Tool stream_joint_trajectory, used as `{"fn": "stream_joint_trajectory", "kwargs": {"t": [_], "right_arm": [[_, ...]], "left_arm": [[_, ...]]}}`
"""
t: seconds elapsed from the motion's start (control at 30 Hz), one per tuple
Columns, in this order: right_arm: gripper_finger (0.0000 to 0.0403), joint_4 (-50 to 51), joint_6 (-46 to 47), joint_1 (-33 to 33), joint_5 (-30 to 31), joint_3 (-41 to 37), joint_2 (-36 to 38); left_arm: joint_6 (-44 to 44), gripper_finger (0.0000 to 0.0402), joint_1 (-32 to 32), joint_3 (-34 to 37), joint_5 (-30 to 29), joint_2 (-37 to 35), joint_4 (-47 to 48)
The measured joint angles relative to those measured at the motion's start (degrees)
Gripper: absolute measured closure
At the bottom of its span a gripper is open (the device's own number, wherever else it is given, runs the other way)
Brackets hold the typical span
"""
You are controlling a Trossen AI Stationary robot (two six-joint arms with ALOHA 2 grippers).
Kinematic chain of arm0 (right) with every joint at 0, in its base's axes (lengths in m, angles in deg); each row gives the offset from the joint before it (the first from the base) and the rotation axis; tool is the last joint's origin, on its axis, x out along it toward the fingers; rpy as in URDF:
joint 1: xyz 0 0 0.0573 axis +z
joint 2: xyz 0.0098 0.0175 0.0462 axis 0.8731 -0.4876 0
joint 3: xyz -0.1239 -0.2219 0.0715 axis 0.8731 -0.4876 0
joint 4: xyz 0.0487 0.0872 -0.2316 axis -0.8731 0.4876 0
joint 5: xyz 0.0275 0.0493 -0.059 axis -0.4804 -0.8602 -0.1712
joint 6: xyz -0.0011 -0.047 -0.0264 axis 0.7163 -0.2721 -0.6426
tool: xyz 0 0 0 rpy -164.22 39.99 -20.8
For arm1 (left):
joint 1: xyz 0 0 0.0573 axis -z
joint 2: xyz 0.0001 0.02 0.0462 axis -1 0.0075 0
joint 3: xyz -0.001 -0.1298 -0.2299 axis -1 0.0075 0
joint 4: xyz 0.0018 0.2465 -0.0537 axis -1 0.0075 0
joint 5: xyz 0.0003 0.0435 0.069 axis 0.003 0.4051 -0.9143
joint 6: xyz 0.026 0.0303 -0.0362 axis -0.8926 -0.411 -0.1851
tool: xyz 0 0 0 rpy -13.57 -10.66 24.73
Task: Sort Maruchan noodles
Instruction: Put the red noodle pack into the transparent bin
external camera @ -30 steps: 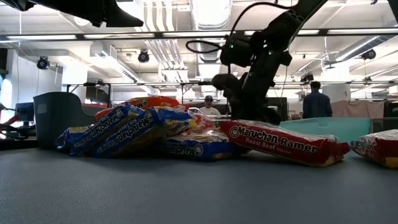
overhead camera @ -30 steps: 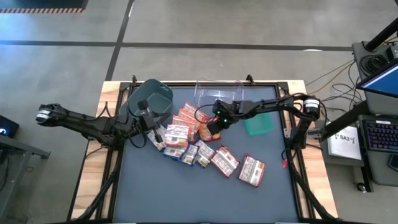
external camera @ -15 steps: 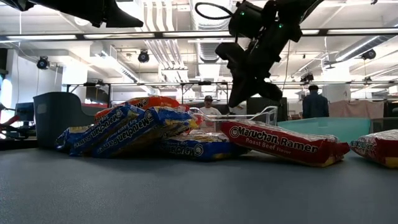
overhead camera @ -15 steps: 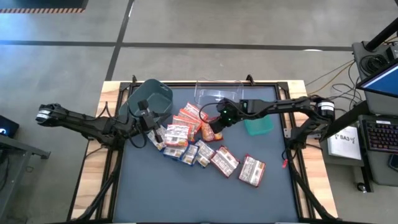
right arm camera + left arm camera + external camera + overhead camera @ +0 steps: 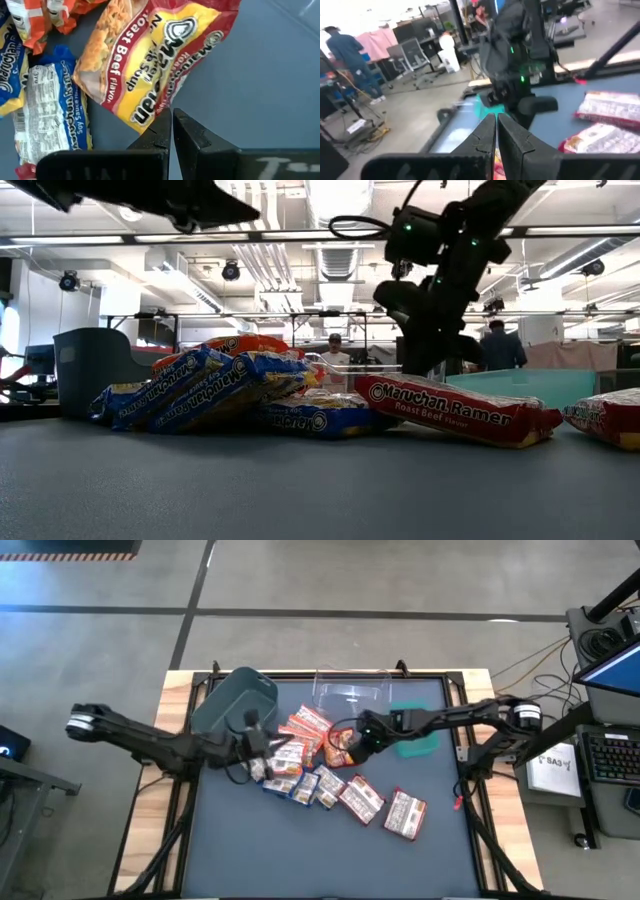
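We see a dark grey bin (image 5: pixel 240 700) at the table's (image 5: pixel 250 850) far left, a clear bin (image 5: pixel 350 690) beside it, a green bin (image 5: pixel 420 740) rightward, and two people (image 5: pixel 335 350) standing beyond.

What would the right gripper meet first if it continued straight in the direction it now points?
Most likely the Roast Beef packet, lying directly ahead of the shut right gripper; the remaining gap is unclear.

The high view looks straight down on the whole table (image 5: pixel 230 850), from well above. The low view sits at tabletop level, close to the noodle packets (image 5: pixel 215 385) filling its middle, facing the room. Each wrist view looks past its own fingers, the right one very near a Roast Beef packet (image 5: pixel 160 55) also visible centre-frame from above.
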Motion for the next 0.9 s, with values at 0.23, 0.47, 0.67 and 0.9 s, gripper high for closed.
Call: {"fn": "stream_joint_trajectory", "kwargs": {"t": [0.23, 0.47, 0.67, 0.9], "right_arm": [[0.0376, -1.8, -0.8, 0.0, -0.2, -2.8, 5.0], [0.0334, -0.1, -1.4, 0.1, -0.3, -3.5, 11.1], [0.0279, -0.8, 1.0, 0.6, 0.0, -3.5, 11.1], [0.0204, -2.1, 1.7, 0.6, -0.3, -3.5, 5.2]], "left_arm": [[1.4, 0.0402, -0.9, -9.8, 3.7, 14.8, 5.6], [2.8, 0.0402, -7.2, -21.4, 14.0, 29.8, 14.1], [3.4, 0.0402, -10.3, -24.7, 16.9, 39.0, 14.9], [5.1, 0.0402, -12.4, -24.9, 18.7, 44.6, 14.9]]}}
